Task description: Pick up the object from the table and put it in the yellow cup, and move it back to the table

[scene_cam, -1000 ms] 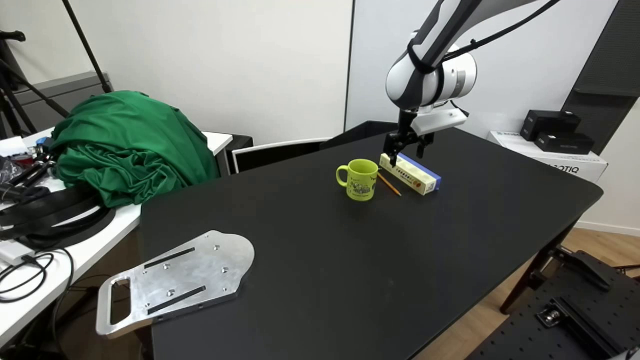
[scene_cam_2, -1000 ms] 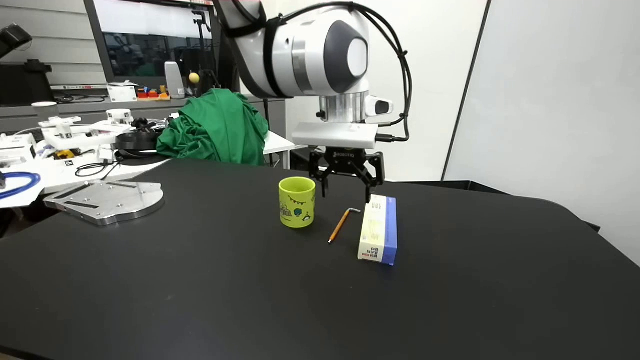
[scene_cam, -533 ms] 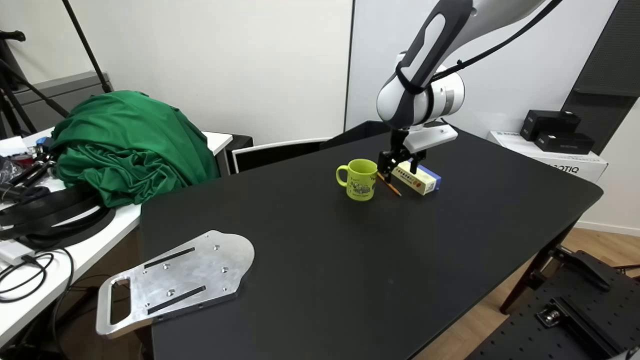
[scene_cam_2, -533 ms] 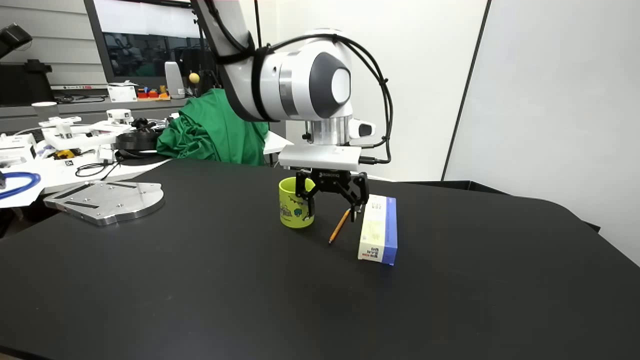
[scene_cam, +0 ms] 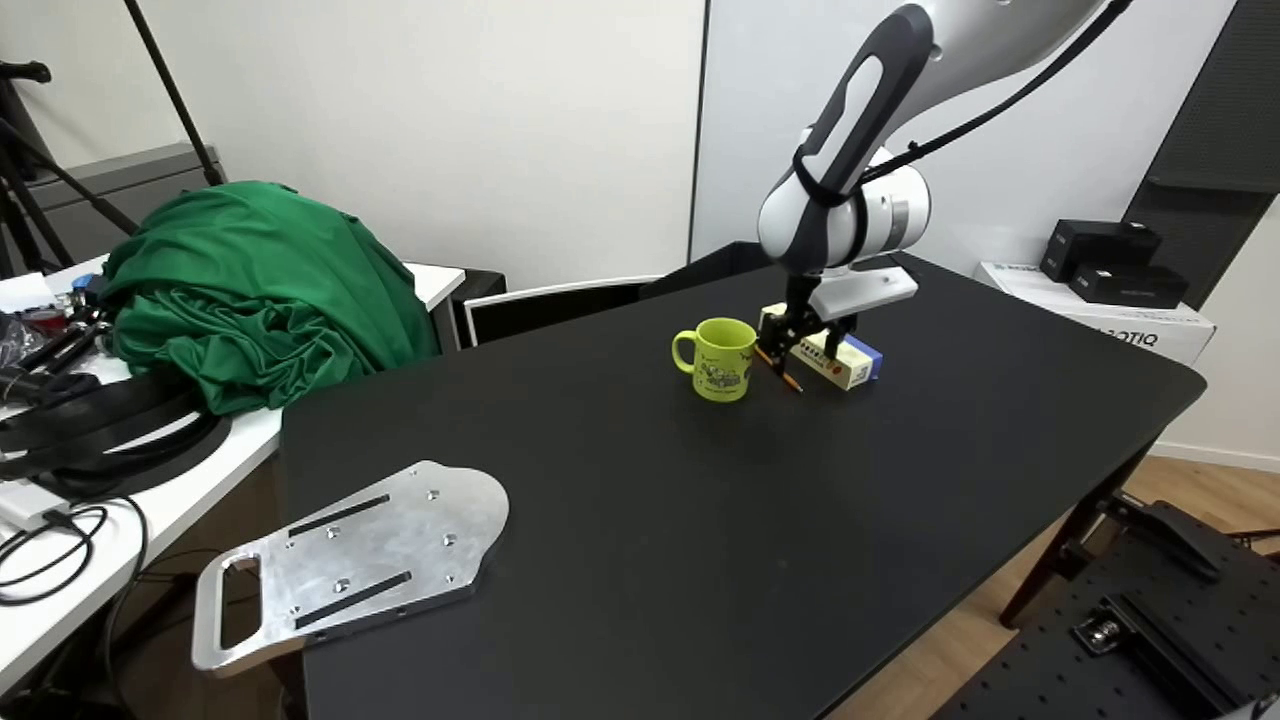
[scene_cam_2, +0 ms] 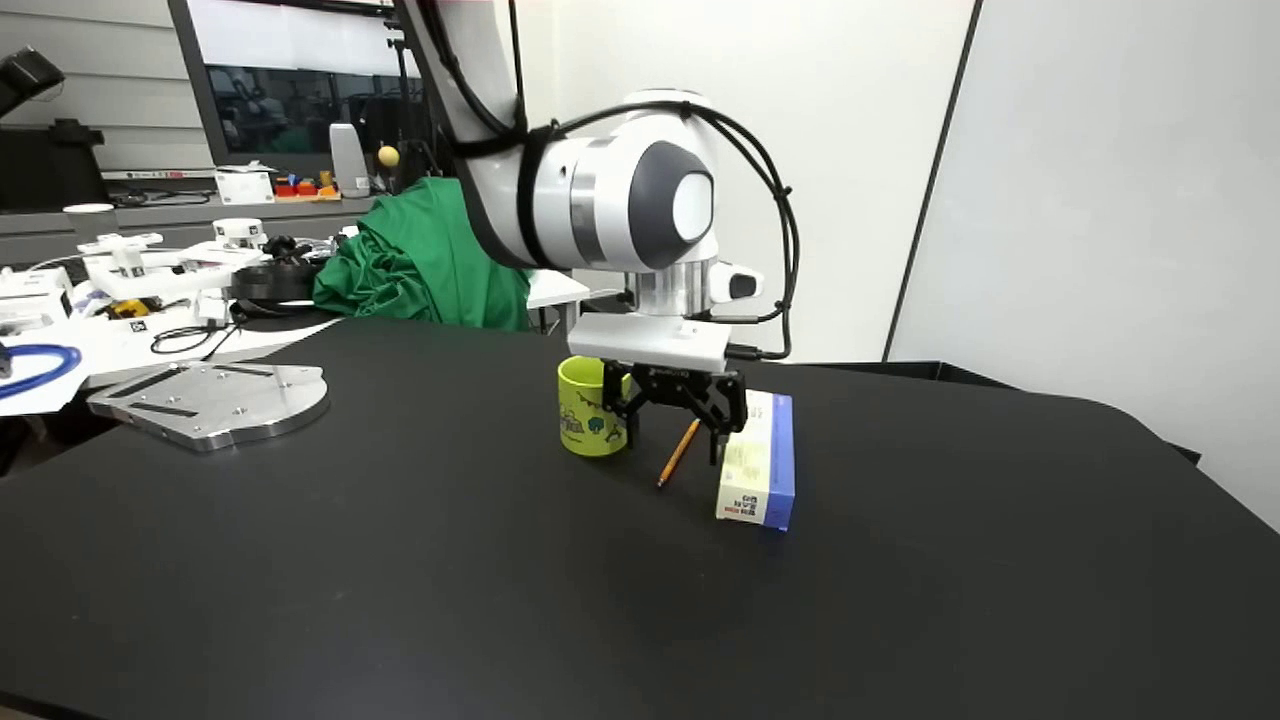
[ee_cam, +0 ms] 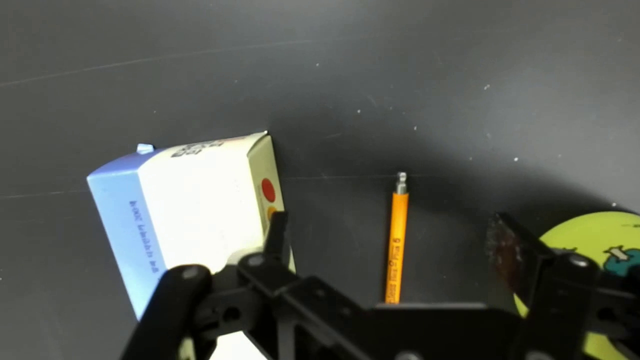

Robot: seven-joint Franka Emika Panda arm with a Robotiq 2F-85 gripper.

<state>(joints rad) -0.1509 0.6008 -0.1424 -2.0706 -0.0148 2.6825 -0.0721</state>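
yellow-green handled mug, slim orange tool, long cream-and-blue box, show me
Yellow-green handled mug (scene_cam: 721, 364): in an exterior view, printed wall.
Slim orange tool (ee_cam: 397, 239): in the wrist view, orange shaft.
Long cream-and-blue box (scene_cam_2: 750, 450): in an exterior view, cream top.

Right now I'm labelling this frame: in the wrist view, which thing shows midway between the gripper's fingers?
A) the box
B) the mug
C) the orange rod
C: in the wrist view the orange rod shows near the middle of the open gripper, the box on one side and the mug on the other.
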